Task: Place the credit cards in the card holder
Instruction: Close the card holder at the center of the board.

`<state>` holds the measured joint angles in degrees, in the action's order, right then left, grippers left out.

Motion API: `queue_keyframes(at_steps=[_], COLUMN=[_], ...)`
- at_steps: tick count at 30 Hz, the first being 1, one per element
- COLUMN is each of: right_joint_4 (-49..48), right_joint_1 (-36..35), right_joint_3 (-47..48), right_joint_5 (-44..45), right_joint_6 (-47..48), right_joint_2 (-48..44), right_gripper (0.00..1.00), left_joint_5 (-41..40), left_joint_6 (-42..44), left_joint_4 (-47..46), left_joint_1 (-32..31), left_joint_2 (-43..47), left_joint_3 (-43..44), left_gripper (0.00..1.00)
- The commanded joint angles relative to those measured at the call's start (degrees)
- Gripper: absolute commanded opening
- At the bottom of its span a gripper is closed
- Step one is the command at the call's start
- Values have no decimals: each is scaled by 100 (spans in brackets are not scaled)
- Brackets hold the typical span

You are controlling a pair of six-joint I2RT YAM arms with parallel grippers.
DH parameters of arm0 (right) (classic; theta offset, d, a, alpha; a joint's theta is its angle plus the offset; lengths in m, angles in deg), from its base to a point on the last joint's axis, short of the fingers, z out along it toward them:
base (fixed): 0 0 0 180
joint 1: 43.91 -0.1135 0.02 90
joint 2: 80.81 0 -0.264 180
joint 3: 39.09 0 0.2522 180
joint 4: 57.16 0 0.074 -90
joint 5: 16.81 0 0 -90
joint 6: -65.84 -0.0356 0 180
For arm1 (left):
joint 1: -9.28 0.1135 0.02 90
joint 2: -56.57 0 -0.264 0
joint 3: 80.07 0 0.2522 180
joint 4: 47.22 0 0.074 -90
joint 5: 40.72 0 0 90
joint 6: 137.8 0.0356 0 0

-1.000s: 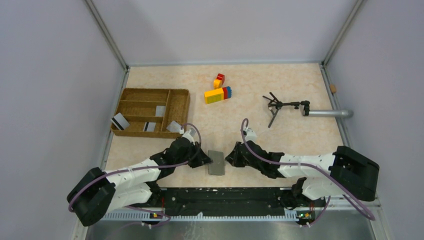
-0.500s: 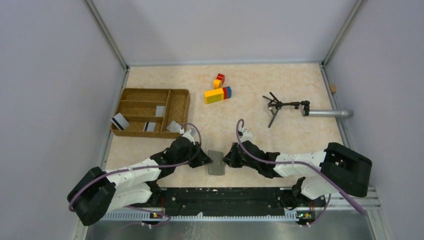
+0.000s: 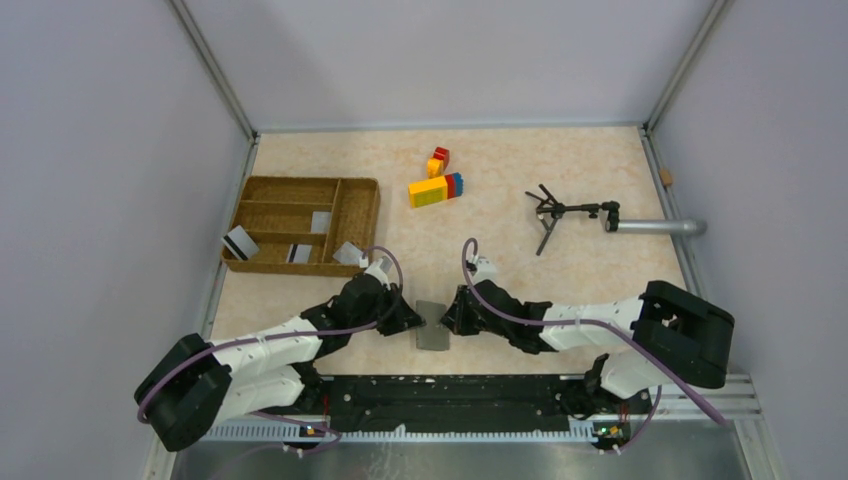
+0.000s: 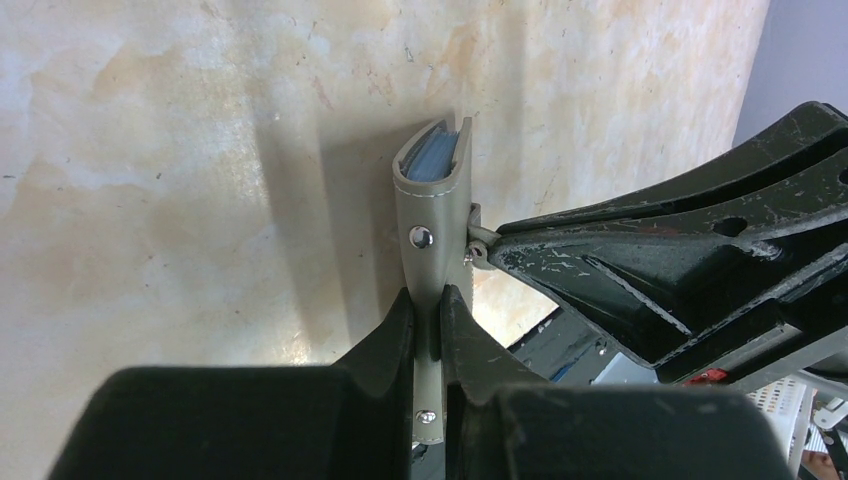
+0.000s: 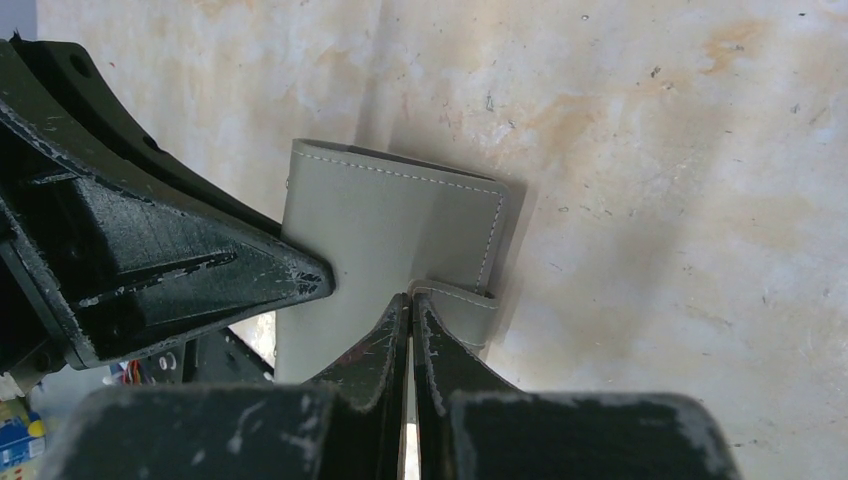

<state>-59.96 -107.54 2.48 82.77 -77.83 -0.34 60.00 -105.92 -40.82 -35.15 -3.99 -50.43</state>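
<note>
Flat grey stitched leather card holder [image 3: 434,328] on beige mottled table [image 3: 560,160], left tool [image 4: 430,305] clamped narrowly on its snap strap, right tool [image 5: 411,300] fully closed, tips touching its small flap.

Bright, even, diffuse light from overhead. In the left wrist view the card holder [image 4: 432,215] throws a soft shadow leftward on the table [image 4: 150,150]; the left gripper [image 4: 428,330], close to the lens, looks slightly blurred.
</note>
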Motion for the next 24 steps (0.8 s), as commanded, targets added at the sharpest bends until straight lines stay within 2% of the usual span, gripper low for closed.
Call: queue_keyframes(at_steps=[1, 10, 24], right_joint_4=[54, 356, 52], right_joint_1=[-87, -182, -262], right_joint_3=[268, 364, 472], right_joint_5=[11, 19, -112], right_joint_6=[173, 295, 471], right_joint_2=[83, 71, 264], right_gripper=[0, 0, 0], left_joint_5=[-149, -151, -123], left_joint_6=[144, 143, 135], left_joint_4=[111, 120, 111], left_joint_1=[-41, -40, -40], left_joint_2=[-70, -62, -52], left_joint_3=[100, 100, 100], left_gripper=[0, 0, 0])
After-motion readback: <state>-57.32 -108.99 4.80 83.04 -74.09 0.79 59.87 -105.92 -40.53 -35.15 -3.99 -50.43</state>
